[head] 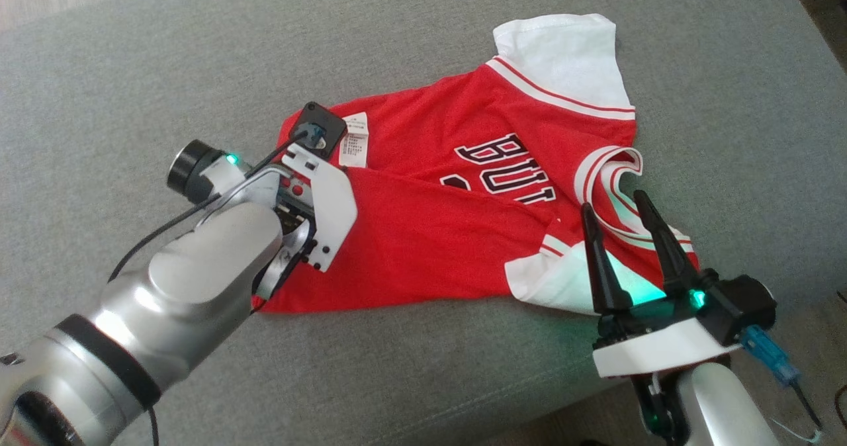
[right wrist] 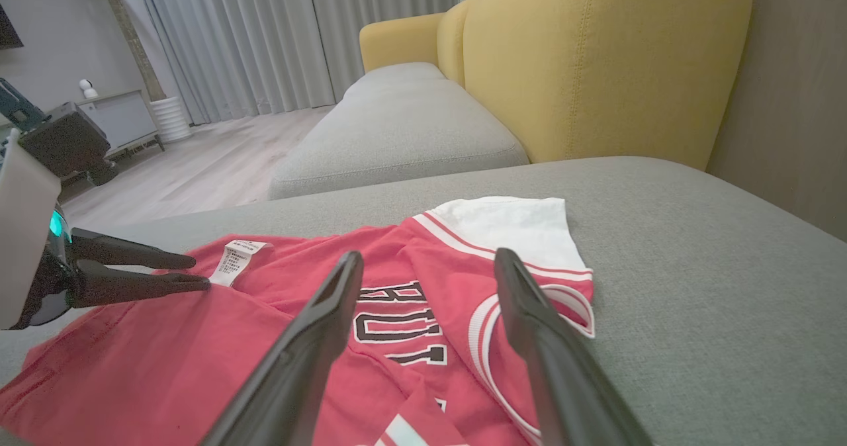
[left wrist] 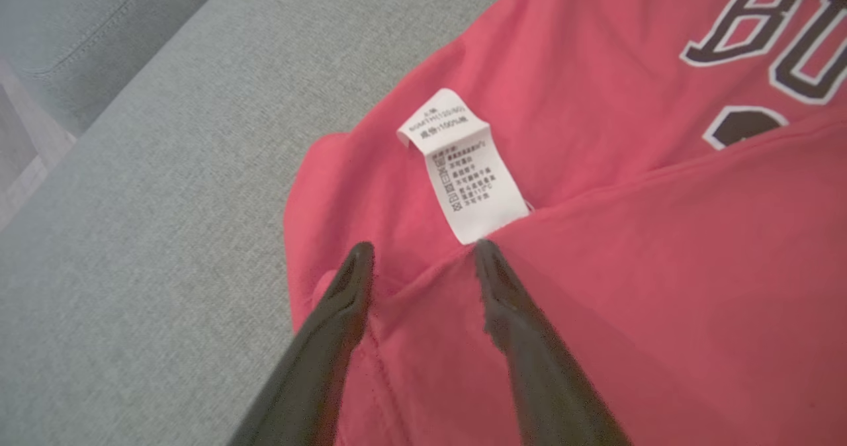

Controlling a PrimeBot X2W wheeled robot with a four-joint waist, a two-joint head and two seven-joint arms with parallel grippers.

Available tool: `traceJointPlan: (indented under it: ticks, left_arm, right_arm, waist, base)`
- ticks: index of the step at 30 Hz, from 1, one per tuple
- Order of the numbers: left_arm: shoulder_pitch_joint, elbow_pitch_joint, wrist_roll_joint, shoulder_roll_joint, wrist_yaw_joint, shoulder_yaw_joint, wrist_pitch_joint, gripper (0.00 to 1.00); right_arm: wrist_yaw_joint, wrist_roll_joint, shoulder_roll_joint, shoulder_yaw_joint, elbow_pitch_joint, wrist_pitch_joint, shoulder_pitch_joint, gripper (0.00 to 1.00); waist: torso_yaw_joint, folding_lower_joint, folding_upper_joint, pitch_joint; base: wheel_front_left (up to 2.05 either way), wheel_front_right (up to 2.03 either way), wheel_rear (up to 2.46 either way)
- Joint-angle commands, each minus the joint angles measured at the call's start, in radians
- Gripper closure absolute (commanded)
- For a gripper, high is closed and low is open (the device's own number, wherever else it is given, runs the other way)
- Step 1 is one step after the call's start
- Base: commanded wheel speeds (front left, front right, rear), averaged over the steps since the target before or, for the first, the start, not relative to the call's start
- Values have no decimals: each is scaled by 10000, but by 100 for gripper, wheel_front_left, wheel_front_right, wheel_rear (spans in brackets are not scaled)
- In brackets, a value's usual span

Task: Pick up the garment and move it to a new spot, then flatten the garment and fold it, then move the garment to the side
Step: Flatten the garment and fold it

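One red jersey (head: 430,234) was seen spread on a grey cushion (head: 132,69), across the middle of the head view. The left gripper (left wrist: 422,251) was shown with its fingers parted and their tips set down on the cloth at the jersey's left end, one tip just below the white care label (left wrist: 463,168). A ridge of fabric lay between them, but nothing was seen to be pinched. The right gripper (head: 613,202) was held wide open and empty at the lower right of the frame, over the near white sleeve (head: 542,280) and the striped neckline (head: 615,168). Whether its tips touched the cloth could not be told.

The near half of the jersey was seen laid over the far half, so that the lower part of the black lettering (head: 503,161) was covered. The folding step was therefore judged to be in hand. For the next move, a closing of the left gripper alone on the cloth was judged to be called for, with care over how many layers were taken.

The long axis was seen to run from left of centre to the right, rising slightly. The hem end was pointed left and the neck right, and the far sleeve (head: 562,49) was pointed toward the upper right.
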Motion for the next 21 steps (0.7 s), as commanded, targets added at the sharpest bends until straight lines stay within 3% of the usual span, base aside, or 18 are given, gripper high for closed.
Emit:
traceJointPlan:
  ticks: [1,4,9,14,21]
  left_arm:
    - [-587,-70,112,135,-66,297,15,33]
    - [-575,78,102,60,-169,277,20,51]
    - [-504,233,124,-5,-341,231,115,58]
    - [-448,273,110,-54,-470,203,223,72]
    - [-413,402,235,-80,-638,161,284,73]
  right_arm:
    - [77,-53,-45,219,-252,-107,-106,0]
    - [77,-62,-45,184,-246,-107,-80,0]
    - [77,-83,-45,141,-232,-107,-62,0]
    - [77,-96,-45,117,-217,-107,-84,0]
    - [77,-82,-45,132,-192,-107,-141,0]
  waist:
    - [2,0,0,-1]
    - [37,0,0,-19]
    - [140,0,0,-63]
    - [249,0,0,-90]
    - [274,0,0,-96]
  base:
    - [0,0,0]
    - [0,0,0]
    - [0,0,0]
    - [0,0,0]
    - [0,0,0]
